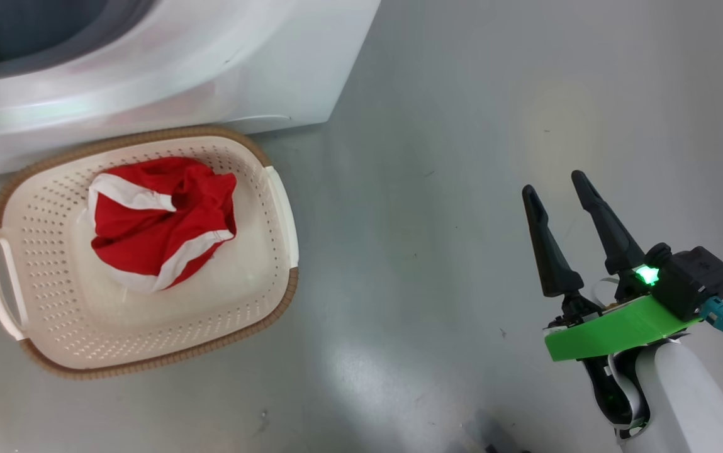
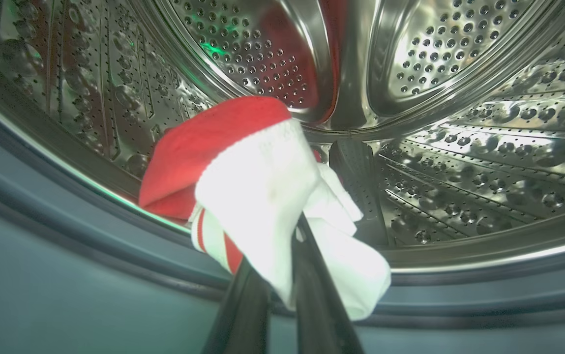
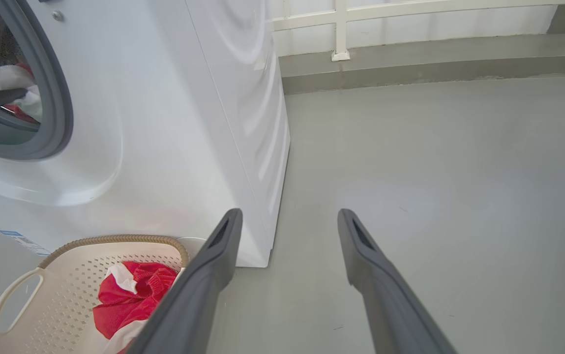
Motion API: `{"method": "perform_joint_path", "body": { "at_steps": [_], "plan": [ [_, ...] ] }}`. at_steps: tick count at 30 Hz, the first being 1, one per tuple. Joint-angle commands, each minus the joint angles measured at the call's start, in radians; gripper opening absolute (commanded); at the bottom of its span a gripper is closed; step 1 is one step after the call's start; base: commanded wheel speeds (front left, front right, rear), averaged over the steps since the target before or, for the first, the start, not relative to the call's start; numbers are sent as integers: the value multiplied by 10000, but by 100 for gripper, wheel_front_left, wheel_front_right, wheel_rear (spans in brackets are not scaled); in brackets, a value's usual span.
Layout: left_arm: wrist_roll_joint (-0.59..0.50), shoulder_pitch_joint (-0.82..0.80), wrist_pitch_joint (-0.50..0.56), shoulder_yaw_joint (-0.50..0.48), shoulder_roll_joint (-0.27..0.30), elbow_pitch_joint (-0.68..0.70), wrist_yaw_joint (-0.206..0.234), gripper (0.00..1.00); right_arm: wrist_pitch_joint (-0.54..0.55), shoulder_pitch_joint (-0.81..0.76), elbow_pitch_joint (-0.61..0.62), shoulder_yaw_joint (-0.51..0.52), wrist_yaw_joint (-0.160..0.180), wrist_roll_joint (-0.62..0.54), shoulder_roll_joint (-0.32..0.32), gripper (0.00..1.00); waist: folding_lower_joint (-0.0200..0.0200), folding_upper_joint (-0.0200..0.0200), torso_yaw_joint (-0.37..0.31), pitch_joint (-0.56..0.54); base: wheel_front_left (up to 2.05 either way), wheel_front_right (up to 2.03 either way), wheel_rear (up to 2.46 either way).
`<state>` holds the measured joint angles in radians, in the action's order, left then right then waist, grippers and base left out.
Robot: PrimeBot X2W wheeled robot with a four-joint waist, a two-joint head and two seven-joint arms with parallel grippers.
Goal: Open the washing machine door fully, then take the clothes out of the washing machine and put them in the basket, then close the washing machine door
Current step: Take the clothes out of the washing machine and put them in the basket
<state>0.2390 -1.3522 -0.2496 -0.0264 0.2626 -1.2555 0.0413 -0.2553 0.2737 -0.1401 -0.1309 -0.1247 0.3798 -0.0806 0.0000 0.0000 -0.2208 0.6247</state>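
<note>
Left gripper (image 2: 282,265) is clamped on a red-and-white garment (image 2: 243,172) just inside the drum (image 2: 459,147) — mid-unloading, I'd say. Next: pull it out over the gasket (image 2: 90,255) without snagging, then drop it in the basket (image 1: 84,314) near the washer (image 1: 210,69), where one piece (image 1: 160,226) already lies. Right gripper (image 1: 554,182) hangs spread apart, far right.

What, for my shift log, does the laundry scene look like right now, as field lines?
left gripper: shut on a red-and-white garment inside the drum
right gripper: open, empty, over the floor
basket: on the floor before the washing machine
basket contents: another red garment with white stripes
</note>
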Motion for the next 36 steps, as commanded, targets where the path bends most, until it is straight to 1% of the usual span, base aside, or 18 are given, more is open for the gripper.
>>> {"method": "perform_joint_path", "body": {
  "at_steps": [1, 6, 7, 12, 22, 36],
  "plan": [
    [-68, 401, -115, 24, 352, 674, -131, 0, -65, -68, 195, -86, -60, 56, -125, 100, 0, 0, 124, -170, 0, 0, 0],
    [-50, 1349, -119, -134, 130, 1971, -252, 0, -65, -229, 163, -3, -60, 24, -213, 100, 0, 0, 332, -579, 0, 0, 0],
    [-50, 1349, -119, -134, 130, 1971, -252, 0, -65, -229, 163, -3, -60, 24, -213, 100, 0, 0, 332, -579, 0, 0, 0],
    [-132, 2537, -120, -355, -173, 3286, -405, 0, -65, -462, 143, 94, -60, -12, -305, 100, 0, 0, 540, -1109, 0, 0, 0],
    [-482, 4528, -121, -852, -764, 5538, -818, 0, -65, -991, 112, 257, -60, -88, -492, 100, 0, 0, 976, -1970, 0, 0, 0],
    [-847, 6601, -122, -1416, -1578, 8586, -1367, 0, -65, -1591, 52, 308, -60, -146, -582, 100, 0, 0, 1430, -2935, 0, 0, 0]
  ]
}}
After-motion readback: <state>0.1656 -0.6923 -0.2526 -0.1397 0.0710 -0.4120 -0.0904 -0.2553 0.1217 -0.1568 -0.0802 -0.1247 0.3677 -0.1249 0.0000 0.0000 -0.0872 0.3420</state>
